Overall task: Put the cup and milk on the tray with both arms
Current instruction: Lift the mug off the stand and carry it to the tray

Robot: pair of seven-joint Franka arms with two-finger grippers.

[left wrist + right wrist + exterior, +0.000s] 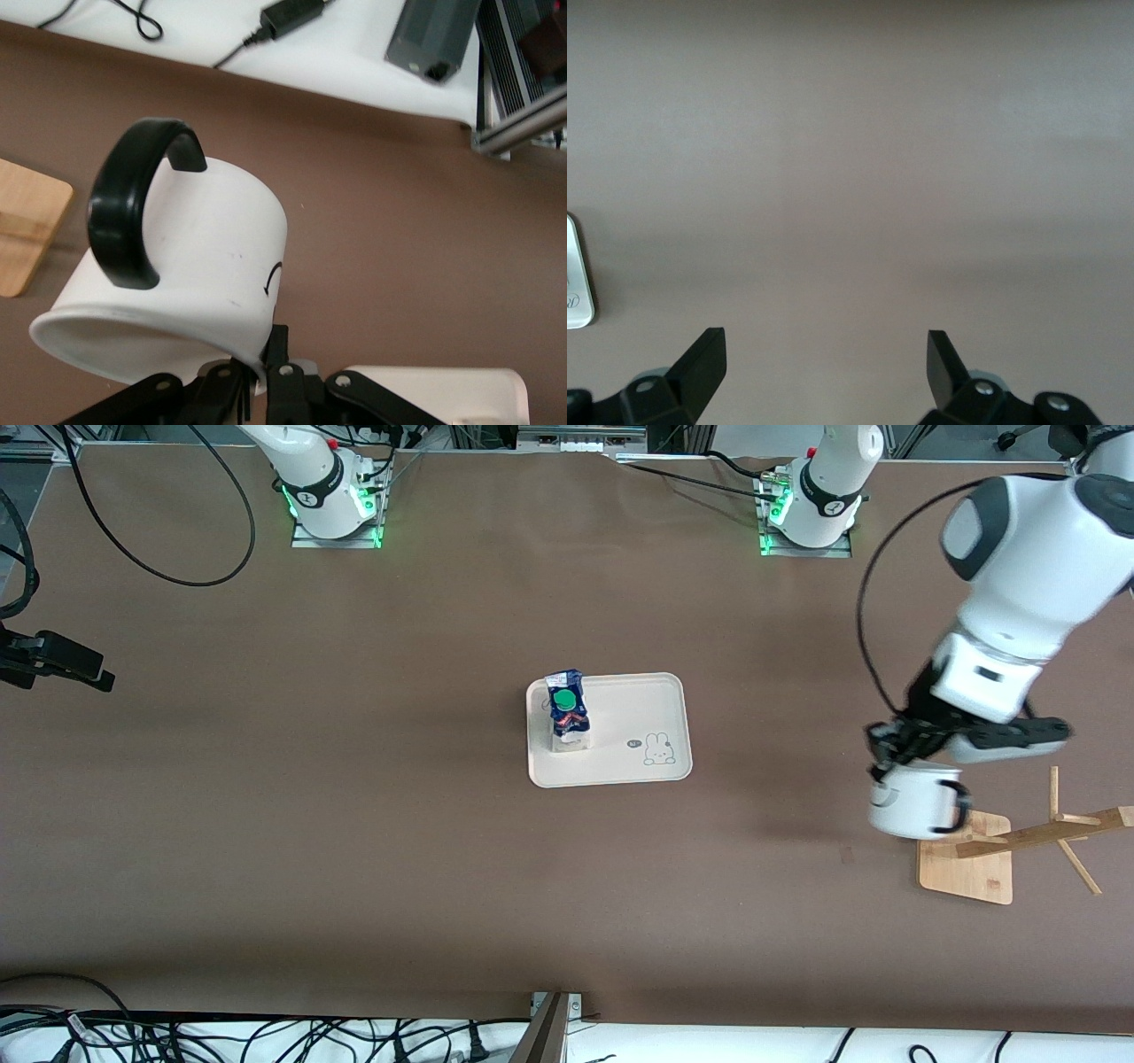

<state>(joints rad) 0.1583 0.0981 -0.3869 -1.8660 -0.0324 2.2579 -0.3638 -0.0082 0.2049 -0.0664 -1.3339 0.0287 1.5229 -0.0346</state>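
A wooden rack (pixel 1019 841) with a square base and slanting pegs stands on the brown counter (pixel 354 824) at the left arm's end; black cables (pixel 159 531) trail along the counter's edges.

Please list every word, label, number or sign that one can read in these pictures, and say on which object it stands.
No text here reads clearly.
Tray: a small dark mark beside the bunny drawing, too small to read.
Milk: print on the carton, blurred, unreadable.
Cup: only a curved black line, part of a drawing, no letters.
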